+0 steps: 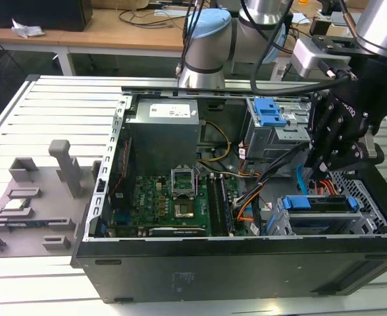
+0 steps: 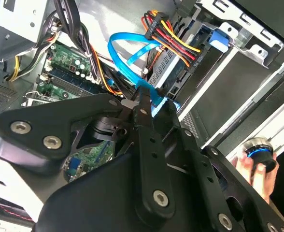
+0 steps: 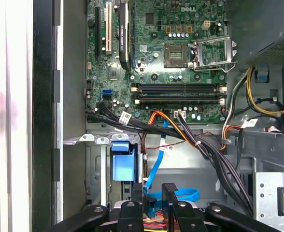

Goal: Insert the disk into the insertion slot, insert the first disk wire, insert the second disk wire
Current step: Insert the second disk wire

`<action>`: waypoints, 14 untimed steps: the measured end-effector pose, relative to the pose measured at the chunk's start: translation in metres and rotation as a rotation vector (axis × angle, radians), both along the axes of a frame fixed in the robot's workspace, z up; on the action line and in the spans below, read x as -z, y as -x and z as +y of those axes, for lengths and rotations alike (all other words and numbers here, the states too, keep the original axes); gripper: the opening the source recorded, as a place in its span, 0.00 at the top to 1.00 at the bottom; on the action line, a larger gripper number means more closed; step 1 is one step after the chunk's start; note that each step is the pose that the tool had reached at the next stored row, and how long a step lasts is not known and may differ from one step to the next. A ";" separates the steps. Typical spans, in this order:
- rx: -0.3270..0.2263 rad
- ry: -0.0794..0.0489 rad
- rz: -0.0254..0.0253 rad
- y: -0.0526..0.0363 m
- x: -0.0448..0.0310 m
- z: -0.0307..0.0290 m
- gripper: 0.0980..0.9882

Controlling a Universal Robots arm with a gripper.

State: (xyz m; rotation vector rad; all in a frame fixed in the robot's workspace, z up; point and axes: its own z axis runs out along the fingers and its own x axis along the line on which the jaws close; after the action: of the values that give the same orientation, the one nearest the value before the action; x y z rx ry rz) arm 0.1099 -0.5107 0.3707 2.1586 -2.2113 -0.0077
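The disk (image 1: 318, 205), in its bright blue caddy, lies inside the insertion slot (image 1: 371, 197), the perforated silver cage at the case's front corner on the exterior view's right. The first disk wire (image 2: 173, 38), orange, red and black, ends in a black plug set against the disk's end. My gripper (image 2: 144, 99) hangs just above the cage, shut on the plug end of the second disk wire (image 2: 120, 53), whose light blue cable loops back toward the motherboard. In the first wrist view my gripper (image 3: 153, 193) pinches the second disk wire (image 3: 154, 169) beside the blue caddy (image 3: 122, 162).
The green motherboard (image 1: 174, 197) and power supply (image 1: 164, 125) fill the case's left half in the exterior view. A taller grey cage with blue tabs (image 1: 272, 118) stands behind my gripper. Thick black cables (image 3: 214, 159) run past the slot. A person's hand (image 2: 253, 169) holds a round knob outside the case.
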 end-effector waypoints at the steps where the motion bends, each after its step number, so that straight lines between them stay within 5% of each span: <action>1: 0.000 0.000 0.0000 0.0000 0.0000 0.0000 0.78; 3: 0.000 0.001 0.0000 0.0000 0.0000 0.0000 0.93; 10: 0.000 0.003 0.0000 0.0000 0.0000 -0.0003 0.93; 14: 0.000 0.003 0.0000 0.0000 0.0009 -0.0084 0.93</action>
State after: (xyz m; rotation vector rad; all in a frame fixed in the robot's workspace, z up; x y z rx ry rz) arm 0.1099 -0.5191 0.3697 2.1570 -2.2098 -0.0041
